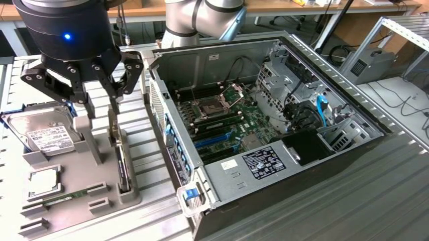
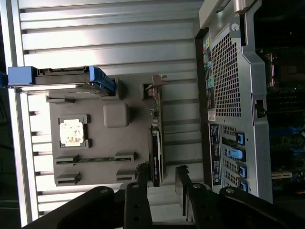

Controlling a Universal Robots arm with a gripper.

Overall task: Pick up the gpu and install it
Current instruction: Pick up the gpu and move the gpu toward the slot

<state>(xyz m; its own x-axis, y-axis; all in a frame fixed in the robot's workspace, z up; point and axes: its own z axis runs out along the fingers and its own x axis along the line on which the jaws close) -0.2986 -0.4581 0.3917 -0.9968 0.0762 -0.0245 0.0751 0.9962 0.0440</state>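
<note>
The gpu [image 1: 120, 155] stands on its long edge in a slot of the grey holder tray [image 1: 74, 170], at the exterior view's left, beside the open computer case [image 1: 268, 125]. In the wrist view the gpu [image 2: 156, 143] is a thin dark card with its metal bracket at the far end. My gripper [image 1: 99, 103] hovers above the tray, over the card, away from its bracketed end. Its black fingers [image 2: 142, 179] are open, one on each side of the card's line, and nothing is held between them [image 2: 163, 180].
On the tray there is also a silver hard drive [image 1: 43, 133] in a blue caddy [image 2: 62, 78], a CPU [image 1: 43, 183] and a green RAM stick [image 1: 64, 197]. The case lies open with its motherboard [image 1: 221, 120] exposed. Its perforated rear panel [image 2: 228, 109] faces the tray.
</note>
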